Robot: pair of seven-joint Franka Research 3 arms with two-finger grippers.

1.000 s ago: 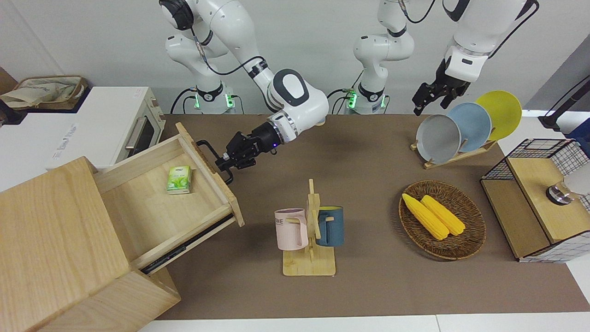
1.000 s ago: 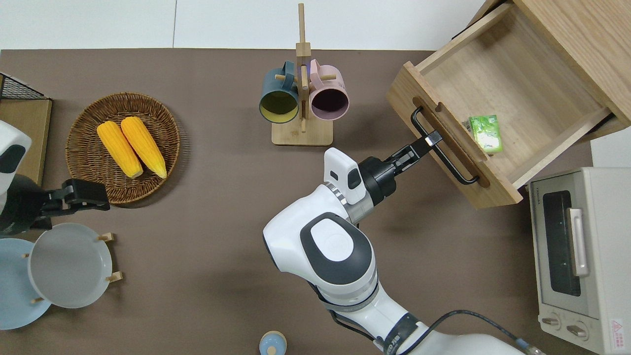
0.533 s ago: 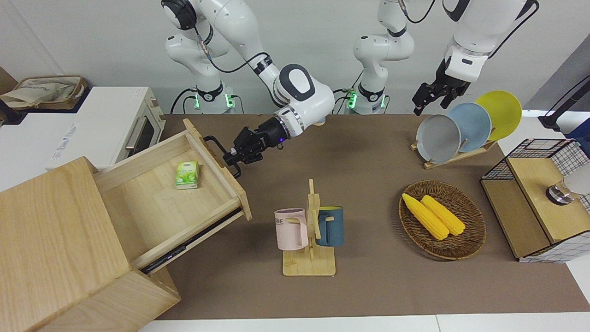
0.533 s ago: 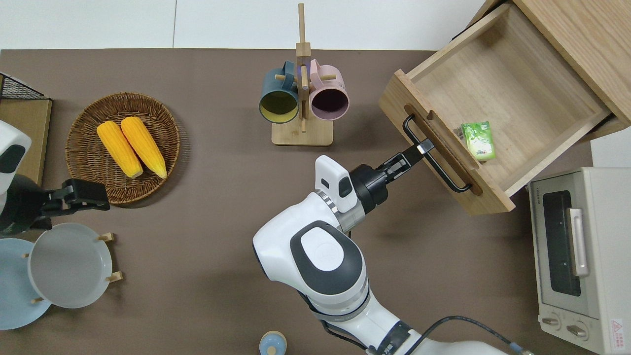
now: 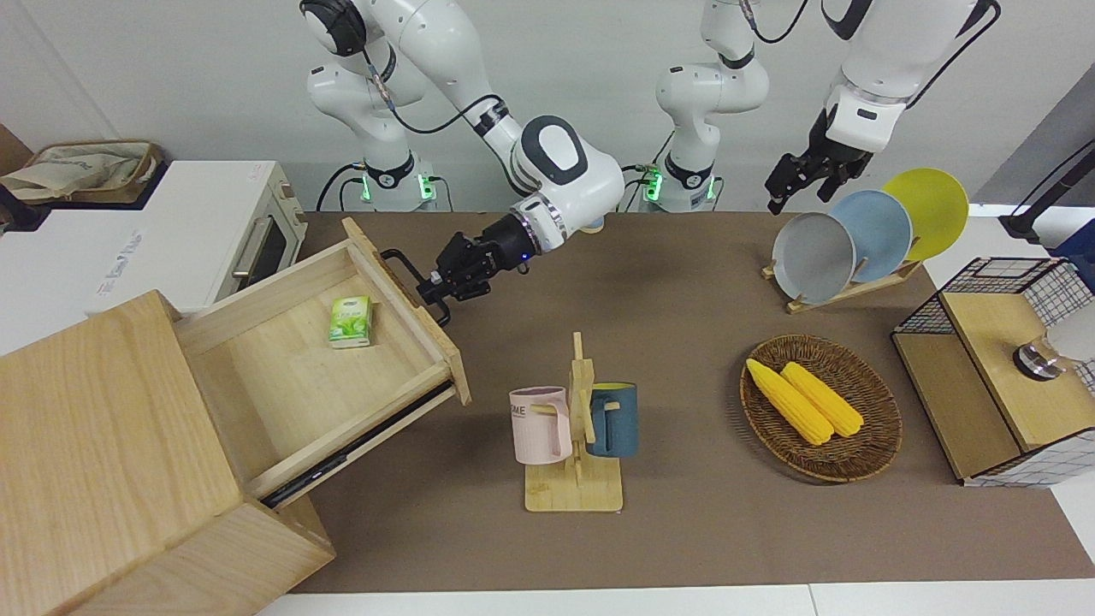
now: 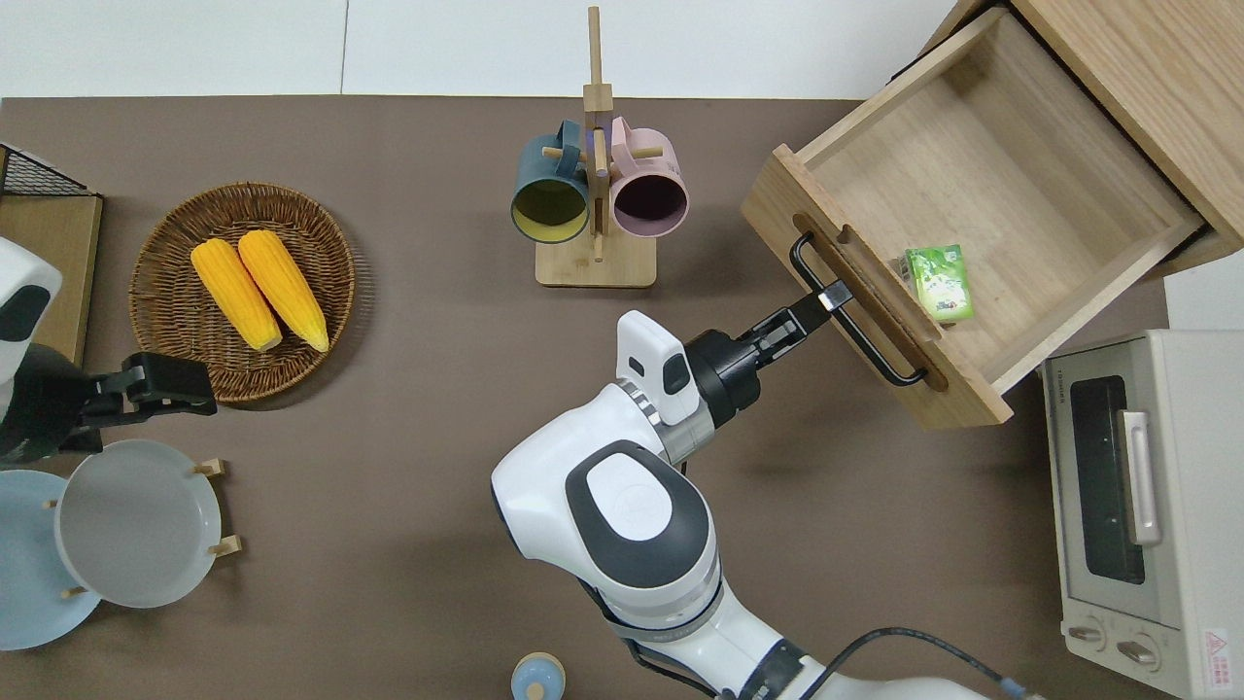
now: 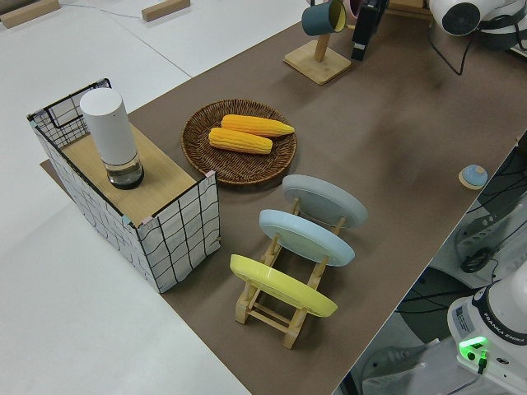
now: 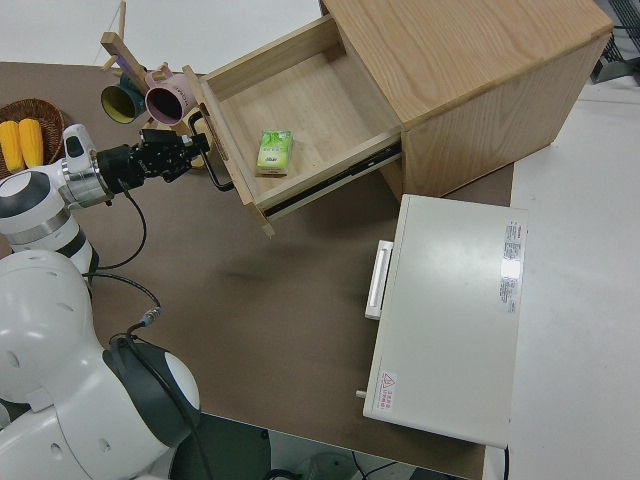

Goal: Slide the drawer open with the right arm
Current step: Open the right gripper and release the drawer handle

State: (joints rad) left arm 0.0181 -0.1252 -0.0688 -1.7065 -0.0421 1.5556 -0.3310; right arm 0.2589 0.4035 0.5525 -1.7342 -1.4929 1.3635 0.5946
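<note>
The drawer (image 6: pixel 982 194) stands pulled well out of the oak cabinet (image 5: pixel 103 445) at the right arm's end of the table, the right gripper (image 6: pixel 826 297) clamped on its black handle (image 6: pixel 855 311). The pull looks nearly complete; releasing likely follows. A small green packet (image 6: pixel 940 282) lies inside, label unreadable. The left arm is parked.

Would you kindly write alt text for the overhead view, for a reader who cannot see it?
The right gripper grips the black handle of an open wooden drawer holding a small green packet. Also on the brown table: a mug rack and a basket of corn. The left arm is parked.
</note>
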